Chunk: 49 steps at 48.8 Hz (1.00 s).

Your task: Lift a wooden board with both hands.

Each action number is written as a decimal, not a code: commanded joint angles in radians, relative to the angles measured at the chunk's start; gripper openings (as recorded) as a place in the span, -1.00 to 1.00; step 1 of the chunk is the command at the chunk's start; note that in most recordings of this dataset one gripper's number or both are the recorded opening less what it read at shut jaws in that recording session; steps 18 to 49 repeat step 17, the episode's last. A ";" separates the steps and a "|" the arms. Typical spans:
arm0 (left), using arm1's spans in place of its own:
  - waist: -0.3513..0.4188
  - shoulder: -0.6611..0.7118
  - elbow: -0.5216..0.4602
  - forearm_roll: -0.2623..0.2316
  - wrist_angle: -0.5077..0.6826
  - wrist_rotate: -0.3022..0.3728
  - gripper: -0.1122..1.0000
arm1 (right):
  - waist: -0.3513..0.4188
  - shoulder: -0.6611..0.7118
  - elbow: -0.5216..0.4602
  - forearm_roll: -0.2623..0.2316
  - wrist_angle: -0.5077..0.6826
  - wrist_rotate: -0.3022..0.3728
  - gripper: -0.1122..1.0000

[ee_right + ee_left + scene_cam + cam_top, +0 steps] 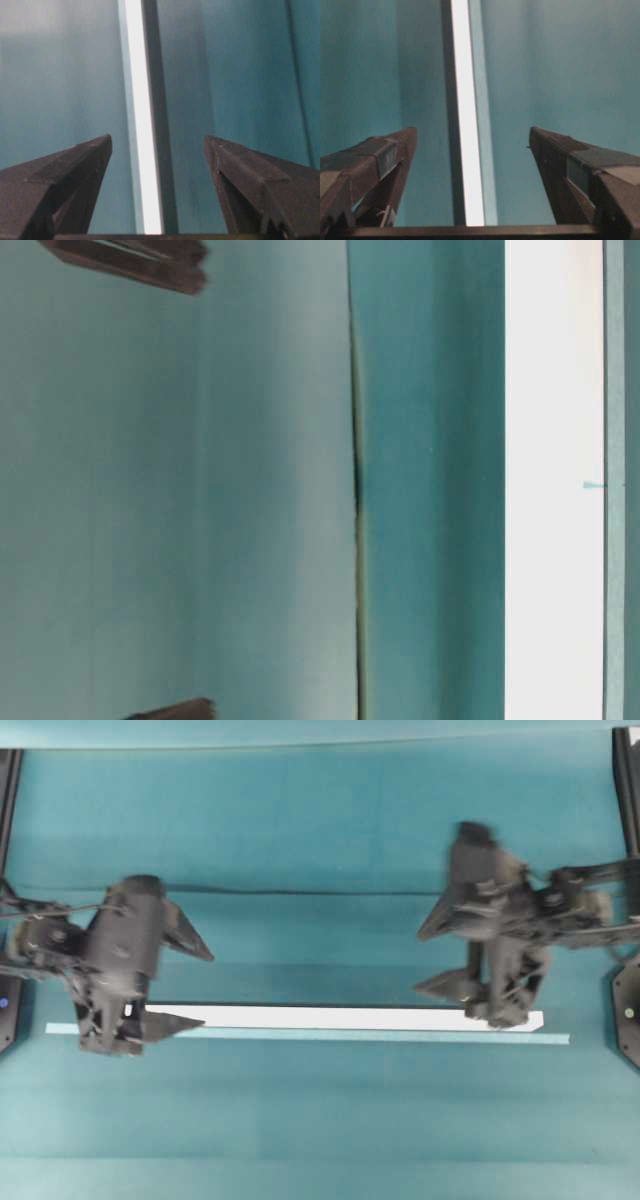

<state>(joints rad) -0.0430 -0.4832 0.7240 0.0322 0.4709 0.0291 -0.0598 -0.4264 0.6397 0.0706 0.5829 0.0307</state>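
A teal bench [320, 820] fills every view. Across the lower middle of the overhead frame lies the wooden board [330, 1017], a long flat white bar with a dark upper edge, resting flat on the bench. Just below it, touching along its lower edge, runs a thinner pale teal tape strip [400, 1037] that reaches further toward both sides.

The left hand [190, 990] sits at the left of the overhead frame, over the board's left end, its two fingers spread wide with one above the board and one across it. In the left wrist view the board [467, 150] runs up the centre between the parted fingers [385, 165], touching neither.

The right hand [440, 960] is at the right, over the board's right end, likewise wide and holding nothing; its wrist view shows the board [142, 150] between the spread fingers [250, 175].
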 commanded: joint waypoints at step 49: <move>-0.002 -0.106 -0.012 0.000 -0.155 -0.005 0.98 | -0.005 -0.250 0.138 -0.003 -0.305 0.000 0.81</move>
